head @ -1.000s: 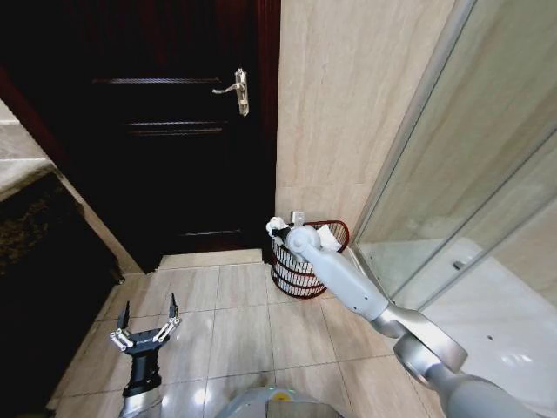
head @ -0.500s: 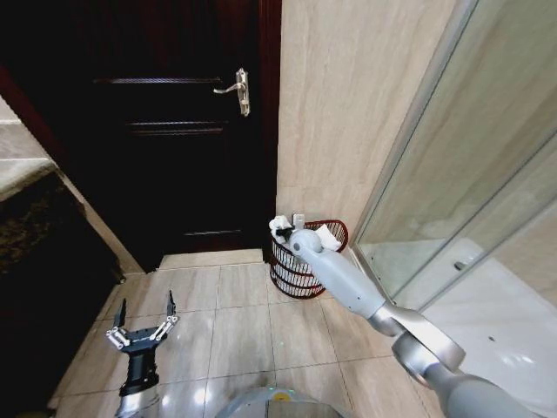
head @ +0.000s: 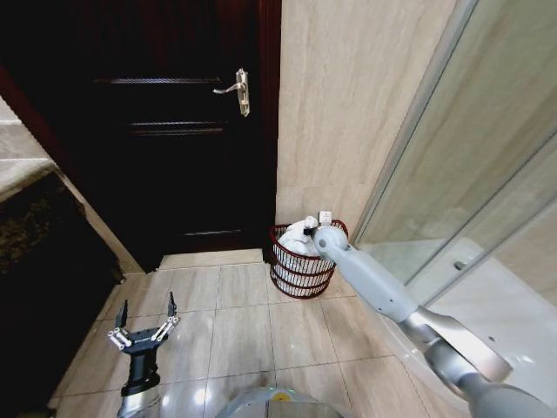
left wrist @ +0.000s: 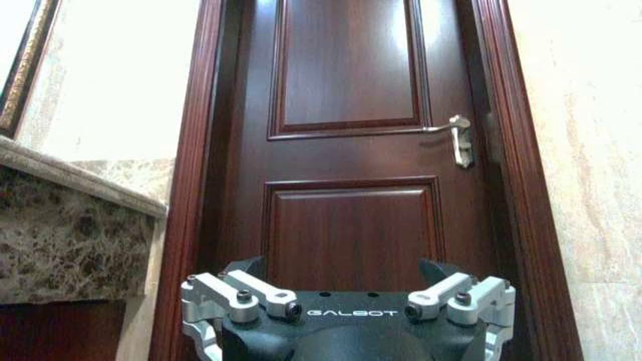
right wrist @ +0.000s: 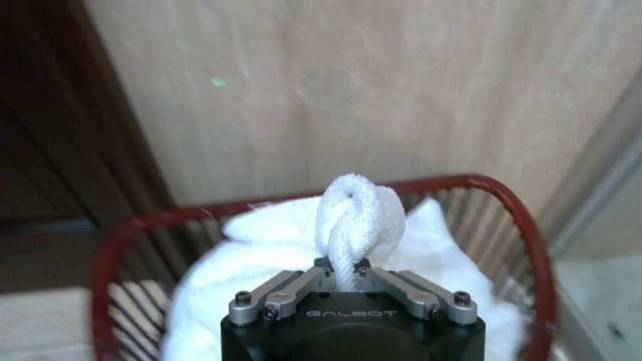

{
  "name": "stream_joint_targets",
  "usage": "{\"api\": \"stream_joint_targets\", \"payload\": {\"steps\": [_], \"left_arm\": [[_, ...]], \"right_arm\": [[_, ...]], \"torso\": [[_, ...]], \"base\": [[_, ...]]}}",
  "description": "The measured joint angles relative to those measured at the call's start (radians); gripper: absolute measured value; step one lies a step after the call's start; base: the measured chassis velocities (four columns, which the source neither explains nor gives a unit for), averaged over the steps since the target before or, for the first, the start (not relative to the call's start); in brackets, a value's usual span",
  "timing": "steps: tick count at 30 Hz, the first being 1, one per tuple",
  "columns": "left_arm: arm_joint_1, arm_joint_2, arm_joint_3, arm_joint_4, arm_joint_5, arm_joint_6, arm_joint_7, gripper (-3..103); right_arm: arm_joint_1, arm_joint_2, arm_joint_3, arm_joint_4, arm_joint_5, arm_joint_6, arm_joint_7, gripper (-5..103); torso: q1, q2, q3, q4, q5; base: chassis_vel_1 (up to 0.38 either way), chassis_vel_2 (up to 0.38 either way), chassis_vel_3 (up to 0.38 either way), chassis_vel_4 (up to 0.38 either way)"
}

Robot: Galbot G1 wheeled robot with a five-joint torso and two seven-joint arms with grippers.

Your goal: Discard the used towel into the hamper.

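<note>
The hamper (head: 300, 266), a small round reddish-brown wire basket, stands on the floor against the beige wall beside the door. The white towel (head: 299, 235) lies heaped inside it, rising above the rim. My right gripper (head: 315, 232) hangs just over the hamper's top. In the right wrist view it (right wrist: 347, 272) is shut on an upright fold of the towel (right wrist: 359, 214), with the hamper's red rim (right wrist: 524, 218) around the heap. My left gripper (head: 144, 319) is open, low over the floor tiles at the near left, and points at the door (left wrist: 346, 301).
A dark wooden door (head: 174, 131) with a metal lever handle (head: 238, 89) is left of the hamper. A glass shower partition (head: 461, 192) runs along the right. A dark marble counter (head: 35, 226) stands at the left. Beige floor tiles (head: 235, 322) lie open in front.
My right gripper has swung right with the towel, from the hamper's left rim to over its middle. The towel now rests heaped inside. The left arm has barely moved.
</note>
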State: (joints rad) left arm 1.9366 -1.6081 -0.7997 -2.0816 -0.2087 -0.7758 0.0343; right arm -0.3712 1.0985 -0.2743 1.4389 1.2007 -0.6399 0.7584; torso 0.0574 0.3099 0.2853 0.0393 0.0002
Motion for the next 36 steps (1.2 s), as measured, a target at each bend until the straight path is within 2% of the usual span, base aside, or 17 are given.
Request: {"api": "stream_joint_targets", "payload": {"steps": [6, 12, 17, 21, 29, 32, 35, 36], "left_arm": [[-0.008, 0.0, -0.014, 0.002, -0.008, 0.003, 0.003, 100], [-0.011, 0.0, -0.018, 0.007, -0.011, 0.006, 0.004, 100], [-0.012, 0.0, -0.021, 0.011, -0.011, 0.006, 0.004, 100], [-0.009, 0.0, -0.028, 0.001, -0.011, 0.006, 0.005, 100], [-0.011, 0.0, -0.046, -0.005, -0.015, 0.007, 0.013, 100], [-0.013, 0.0, -0.047, -0.002, -0.016, 0.007, 0.015, 100], [-0.014, 0.0, -0.049, -0.004, -0.016, 0.007, 0.016, 100], [-0.014, 0.0, -0.049, -0.004, -0.016, 0.007, 0.016, 100]], "right_arm": [[0.009, -0.025, -0.004, -0.103, -0.003, -0.047, -0.055, 4], [0.021, 0.003, 0.002, -0.186, -0.002, -0.087, -0.111, 4], [0.026, 0.026, -0.008, -0.223, -0.022, -0.092, -0.155, 4], [0.029, 0.072, -0.003, -0.306, -0.088, -0.09, -0.191, 4], [0.026, 0.086, 0.001, -0.344, -0.124, -0.08, -0.222, 4], [0.025, 0.088, 0.003, -0.348, -0.128, -0.08, -0.225, 2], [0.023, 0.083, 0.008, -0.338, -0.145, -0.063, -0.228, 15], [0.023, 0.083, 0.008, -0.338, -0.145, -0.063, -0.228, 15]], "torso": [[0.0, 0.0, 0.0, -0.0001, 0.0001], [0.0, 0.0, 0.0, -0.0001, -0.0003], [0.0, 0.0, 0.0, -0.0003, -0.0005], [0.0, 0.0, 0.0, 0.0, -0.0004], [0.0, 0.0, 0.0, -0.0001, -0.0003], [0.0, 0.0, 0.0, 0.0, -0.0004], [0.0, 0.0, 0.0, -0.0002, -0.0002], [0.0, 0.0, 0.0, -0.0002, -0.0002]], "base": [[0.0, 0.0, 0.0, 0.0], [0.0, 0.0, 0.0, 0.0], [0.0, 0.0, 0.0, 0.0], [0.0, 0.0, 0.0, 0.0], [0.0, 0.0, 0.0, 0.0], [0.0, 0.0, 0.0, 0.0], [0.0, 0.0, 0.0, 0.0], [0.0, 0.0, 0.0, 0.0]]}}
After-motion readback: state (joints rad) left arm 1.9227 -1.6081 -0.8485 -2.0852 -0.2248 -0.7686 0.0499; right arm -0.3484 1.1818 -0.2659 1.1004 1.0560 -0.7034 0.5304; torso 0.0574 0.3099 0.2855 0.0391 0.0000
